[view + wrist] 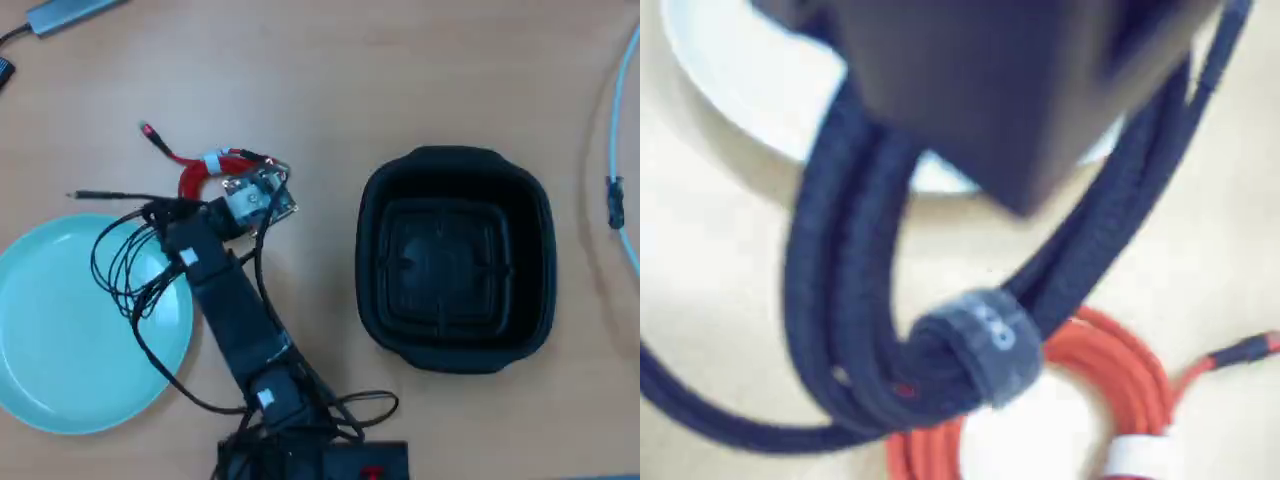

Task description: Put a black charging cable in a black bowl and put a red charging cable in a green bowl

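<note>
cable loops fill the wrist view: the black charging cable (pixel 855 300) hangs in long strands straight down from the dark jaws, which are clamped on its upper bend, a grey band wrapped round the low end of the coil. off the worktop (pixel 700 300) it looks, though the blur makes that hard to swear to. just below the jaws, partly under the black loops, sits the red charging cable (pixel 1120 375) with its white tie, one red plug trailing off to the right in that view. from overhead the gripper (pixel 255 195) sits right at the red coil (pixel 195 175). the green bowl (pixel 60 340) lies close by to the left in the overhead view, nothing inside, and the black bowl (pixel 455 260) stands well apart to the right.
</note>
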